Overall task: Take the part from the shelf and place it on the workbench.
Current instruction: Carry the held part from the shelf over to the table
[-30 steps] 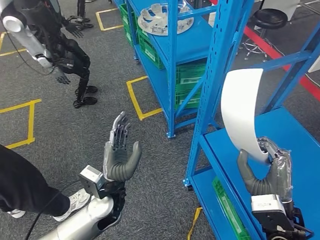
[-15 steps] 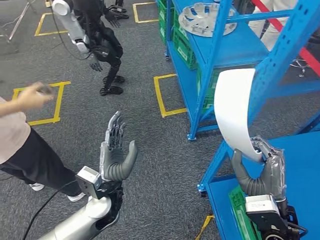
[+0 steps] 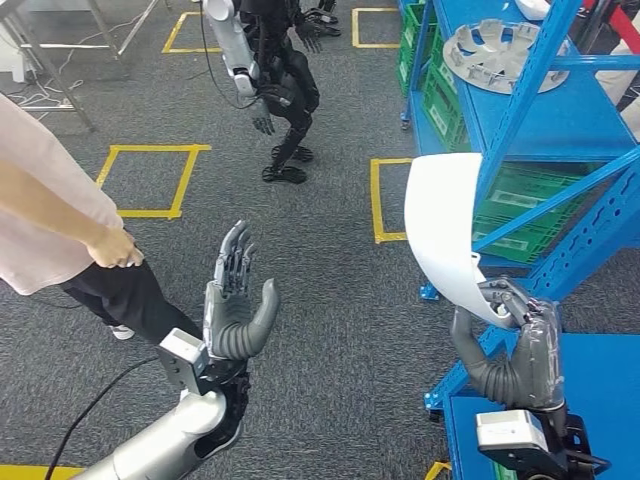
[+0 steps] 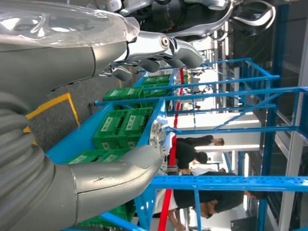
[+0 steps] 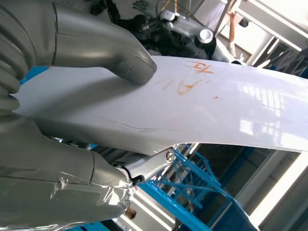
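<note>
My right hand [image 3: 515, 345] grips a curved white panel [image 3: 444, 228] by its lower end, holding it upright in front of the blue shelf [image 3: 528, 130]. The right wrist view shows the white panel [image 5: 203, 108] clamped between the thumb [image 5: 109, 48] and the fingers beneath it, with orange marks on its surface. My left hand [image 3: 235, 308] is raised over the grey floor, fingers up and apart and holding nothing. Its thumb [image 4: 109, 178] and fingers frame the shelf in the left wrist view.
A person in a pale top [image 3: 45, 210] stands close at the left. Another black humanoid robot [image 3: 275, 70] crouches ahead. A silver wheel cover [image 3: 494, 55] lies on the blue shelf over green crates [image 3: 528, 200]. Yellow squares [image 3: 151, 180] mark the floor.
The whole view has swung to the left: the shelf slid right and the person came further in. My right hand keeps holding the white panel and my left hand stays spread.
</note>
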Tool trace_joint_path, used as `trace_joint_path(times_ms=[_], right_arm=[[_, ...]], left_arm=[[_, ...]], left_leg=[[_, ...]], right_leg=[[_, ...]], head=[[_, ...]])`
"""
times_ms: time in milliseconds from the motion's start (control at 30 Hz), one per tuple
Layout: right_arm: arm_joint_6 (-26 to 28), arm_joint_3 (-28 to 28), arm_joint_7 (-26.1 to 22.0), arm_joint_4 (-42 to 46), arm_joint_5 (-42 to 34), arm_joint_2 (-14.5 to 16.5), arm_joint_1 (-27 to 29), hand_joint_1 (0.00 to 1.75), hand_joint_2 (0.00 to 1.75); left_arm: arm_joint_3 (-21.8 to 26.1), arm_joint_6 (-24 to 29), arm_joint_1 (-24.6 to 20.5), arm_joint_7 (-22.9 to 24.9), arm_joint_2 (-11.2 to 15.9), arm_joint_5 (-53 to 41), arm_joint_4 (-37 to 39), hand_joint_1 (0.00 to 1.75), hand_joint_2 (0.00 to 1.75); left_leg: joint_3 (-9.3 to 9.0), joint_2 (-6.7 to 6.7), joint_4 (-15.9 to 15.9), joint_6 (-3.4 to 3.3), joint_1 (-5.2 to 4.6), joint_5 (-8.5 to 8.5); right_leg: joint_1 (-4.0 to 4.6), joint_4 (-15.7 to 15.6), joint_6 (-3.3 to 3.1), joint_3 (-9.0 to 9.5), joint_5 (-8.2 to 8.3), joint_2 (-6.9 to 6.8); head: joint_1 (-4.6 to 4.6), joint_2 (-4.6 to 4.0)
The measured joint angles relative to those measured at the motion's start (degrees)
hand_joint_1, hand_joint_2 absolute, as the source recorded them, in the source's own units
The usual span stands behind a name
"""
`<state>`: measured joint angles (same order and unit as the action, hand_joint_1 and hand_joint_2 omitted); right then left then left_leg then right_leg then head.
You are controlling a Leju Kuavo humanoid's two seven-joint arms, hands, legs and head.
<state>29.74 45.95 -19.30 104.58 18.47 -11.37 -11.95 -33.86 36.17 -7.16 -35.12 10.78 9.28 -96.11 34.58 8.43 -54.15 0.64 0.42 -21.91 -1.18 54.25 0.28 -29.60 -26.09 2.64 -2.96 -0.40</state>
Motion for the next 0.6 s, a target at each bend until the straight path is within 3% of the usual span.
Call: trace_joint_path(times_ms=[167,233,300,333,367,400,433,500,533,600], right_arm=[[-0.05,0.06,0.07,0.05,-0.15,0.04,-0.04,1.75,1.75],[-0.11,0.07,0.10,0.05,-0.27,0.04,-0.03,1.75,1.75],[-0.18,0.23,0.07,0.06,-0.50,0.05,0.04,1.75,1.75],[-0.21,0.38,0.05,0.07,-0.61,0.06,0.09,1.75,1.75],[-0.25,0.53,0.03,0.07,-0.70,0.07,0.14,1.75,1.75],[-0.27,0.66,0.03,0.07,-0.76,0.07,0.17,1.75,1.75],[-0.27,0.72,0.03,0.08,-0.76,0.07,0.17,1.75,1.75],[-0.26,0.82,0.02,0.09,-0.78,0.07,0.11,1.75,1.75],[-0.25,0.87,0.01,0.09,-0.79,0.07,0.09,1.75,1.75],[-0.25,0.96,0.01,0.10,-0.81,0.07,0.03,1.75,1.75]], left_arm=[[0.00,0.12,0.04,0.00,0.11,-0.02,0.00,0.00,1.75],[0.00,0.25,-0.05,0.00,0.13,-0.04,0.00,0.00,1.75],[0.00,0.43,-0.13,0.13,0.18,-0.05,0.00,0.00,1.75],[0.00,0.48,-0.11,0.21,0.22,-0.05,0.00,0.00,1.75],[0.00,0.51,-0.07,0.30,0.27,-0.05,0.00,0.00,1.75],[0.00,0.51,-0.01,0.34,0.31,-0.05,0.00,0.00,1.75],[0.00,0.51,-0.06,0.34,0.33,-0.05,0.00,0.00,1.75],[0.00,0.52,-0.16,0.35,0.34,-0.05,0.00,0.00,1.75],[0.00,0.53,-0.20,0.36,0.34,-0.05,0.00,0.00,1.75],[0.00,0.55,-0.21,0.38,0.35,-0.04,-0.01,0.00,1.75]], left_leg=[[0.14,-1.43,-0.44,0.09,-0.10,-0.35],[0.88,-3.36,-1.91,0.24,-0.30,-1.29],[4.80,-6.25,-9.22,0.70,-0.19,-4.30],[6.58,-7.31,-12.37,0.96,0.03,-5.10],[7.34,-8.18,-13.59,1.18,0.27,-4.97],[6.24,-9.15,-11.42,1.28,0.43,-3.45],[3.83,-10.93,-6.91,1.20,0.39,-1.89],[0.64,-13.32,-1.13,0.70,0.09,-0.29],[0.27,-13.62,-0.38,0.38,-0.13,-0.35],[0.23,-11.92,-0.30,-0.32,-0.21,-0.31]], right_leg=[[-0.18,-0.43,-0.31,0.27,0.25,-0.69],[-0.09,-0.51,-0.48,0.34,0.29,-1.08],[0.13,-0.55,-0.72,0.36,0.19,-2.82],[0.24,-0.55,-0.75,0.38,0.05,-4.11],[0.31,-0.54,-0.71,0.46,-0.15,-5.47],[0.33,-0.52,-0.57,0.62,-0.38,-6.66],[0.43,-0.49,-0.33,0.82,-0.61,-7.28],[0.84,-0.42,0.27,1.27,-1.15,-8.38],[1.03,-0.44,0.57,1.49,-1.38,-8.92],[0.92,-0.47,1.19,1.87,-1.88,-9.97]], head=[[-0.08,0.00],[-0.32,-0.01],[-0.75,-0.01],[-0.93,-0.01],[-1.04,-0.01],[-1.14,-0.01],[-1.28,-0.01],[-1.27,-0.01],[-1.14,-0.01],[-0.80,-0.01]])
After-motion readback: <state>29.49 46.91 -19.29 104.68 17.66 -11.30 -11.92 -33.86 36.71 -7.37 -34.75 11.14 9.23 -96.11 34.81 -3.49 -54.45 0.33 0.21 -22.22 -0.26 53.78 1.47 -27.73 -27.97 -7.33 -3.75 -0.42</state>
